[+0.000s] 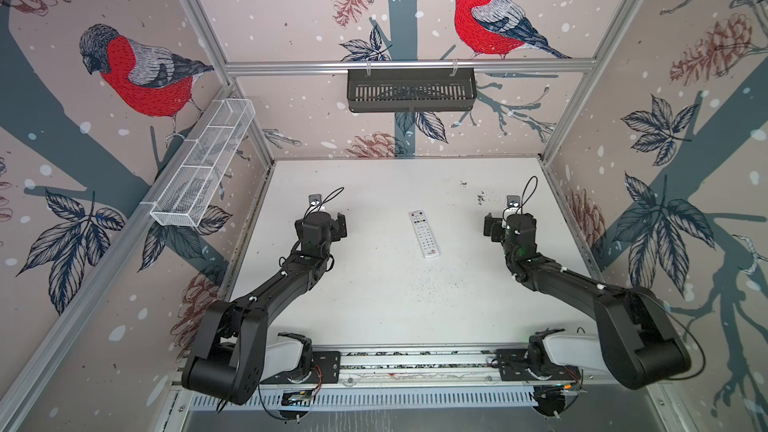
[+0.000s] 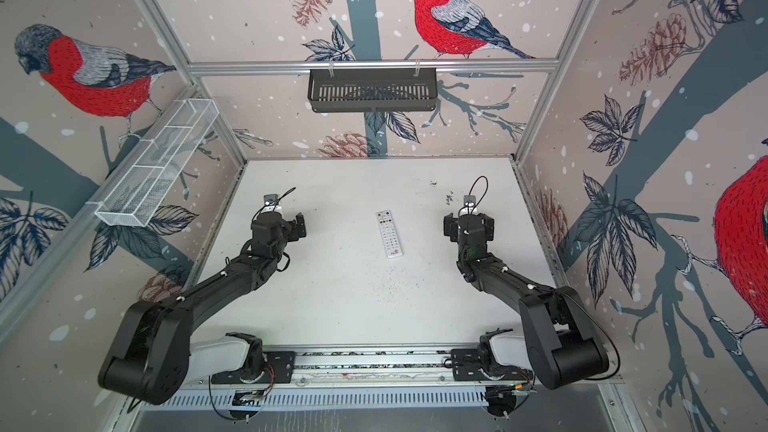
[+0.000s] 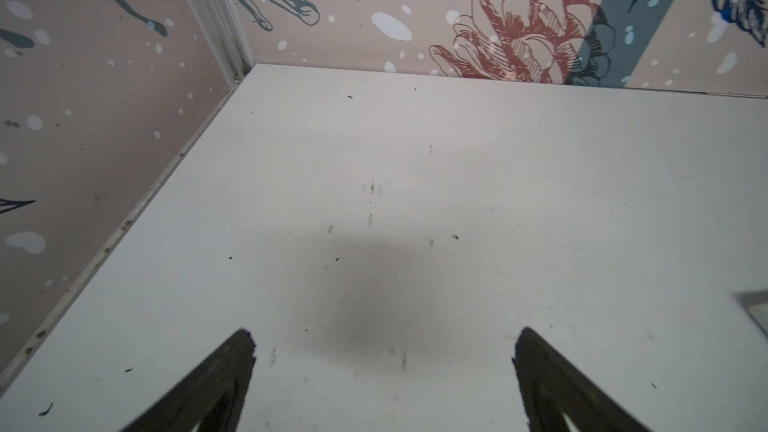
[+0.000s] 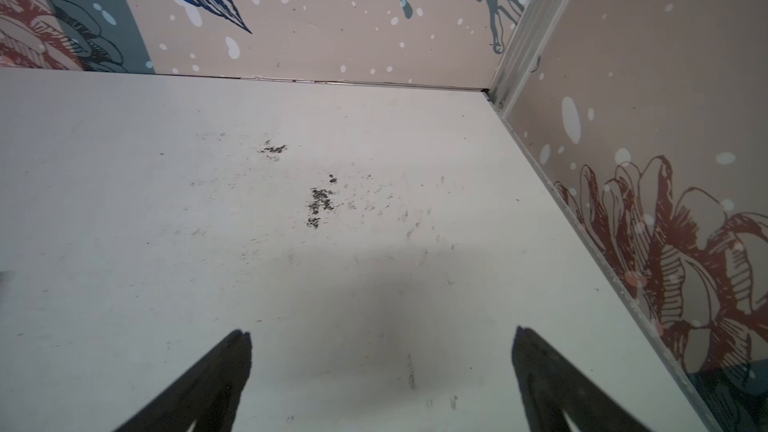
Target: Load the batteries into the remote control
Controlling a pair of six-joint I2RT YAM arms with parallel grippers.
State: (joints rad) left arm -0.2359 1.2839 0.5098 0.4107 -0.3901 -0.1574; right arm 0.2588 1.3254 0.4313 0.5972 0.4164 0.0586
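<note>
White remote control (image 1: 424, 233) lies inboard of right gripper (image 4: 380, 338), farther from left gripper (image 3: 384, 338) | long axis roughly follows finger direction | jaws of both stand apart, empty | batteries unseen

L tool (image 3: 384, 338) jaws spread wide, R tool (image 4: 382, 338) likewise, both pointing fwd & down

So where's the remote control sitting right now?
In both top views the remote control lies buttons up on the white table, slightly right of centre, between the left gripper and right gripper, touching neither.
</note>
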